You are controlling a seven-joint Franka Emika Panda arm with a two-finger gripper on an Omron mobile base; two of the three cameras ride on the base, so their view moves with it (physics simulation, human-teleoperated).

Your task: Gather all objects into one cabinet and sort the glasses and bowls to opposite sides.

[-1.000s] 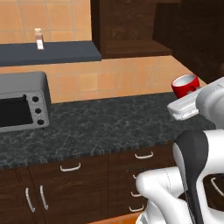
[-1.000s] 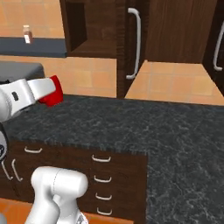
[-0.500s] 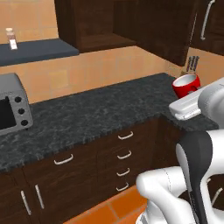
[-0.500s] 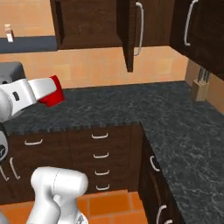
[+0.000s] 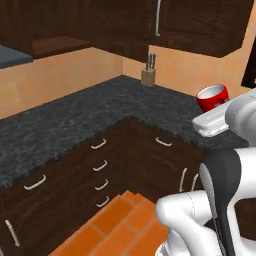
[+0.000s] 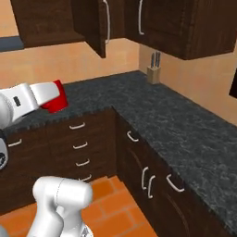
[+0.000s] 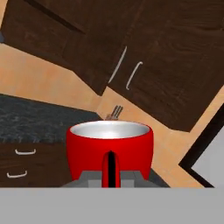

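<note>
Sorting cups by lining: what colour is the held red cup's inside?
White, clearest in the hand view: small glossy red cup.

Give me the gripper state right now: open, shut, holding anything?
Gripper: jaws shut on the red cup, held upright above the floor.

A knife block (image 5: 147, 76) stands in the corner of the dark speckled counter (image 5: 75, 117).
</note>
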